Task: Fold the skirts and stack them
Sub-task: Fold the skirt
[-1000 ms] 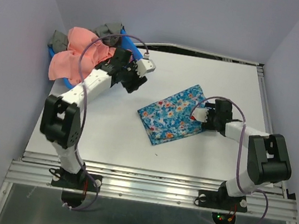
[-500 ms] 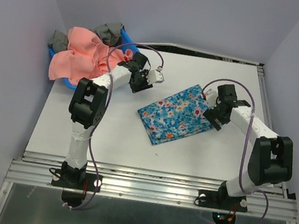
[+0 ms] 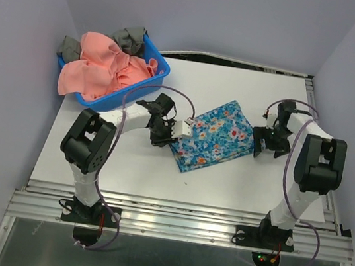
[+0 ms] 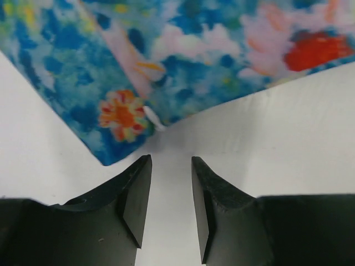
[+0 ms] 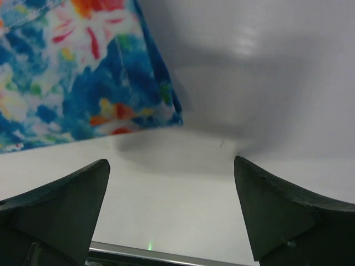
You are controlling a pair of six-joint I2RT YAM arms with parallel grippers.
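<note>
The blue flowered skirt (image 3: pixel 214 135) lies folded in a diamond at the middle of the white table. My left gripper (image 3: pixel 178 134) is low at its left corner. In the left wrist view the fingers (image 4: pixel 136 194) stand narrowly apart and empty, with the skirt's corner (image 4: pixel 119 119) just ahead of them (image 4: pixel 171 160). My right gripper (image 3: pixel 258 145) is just off the skirt's right corner. In the right wrist view it (image 5: pixel 171 163) is wide open and empty, with the skirt's corner (image 5: pixel 83 72) ahead. The salmon-pink skirt (image 3: pixel 97 67) lies heaped in the basket.
The blue plastic basket (image 3: pixel 153 81) stands at the back left with grey cloth (image 3: pixel 130 36) beside the pink skirt. Purple walls close in the table on three sides. A metal rail (image 3: pixel 177 223) runs along the near edge.
My left arm swung from the basket down to the blue skirt's left corner. My right arm drew back off the skirt to its right corner.
</note>
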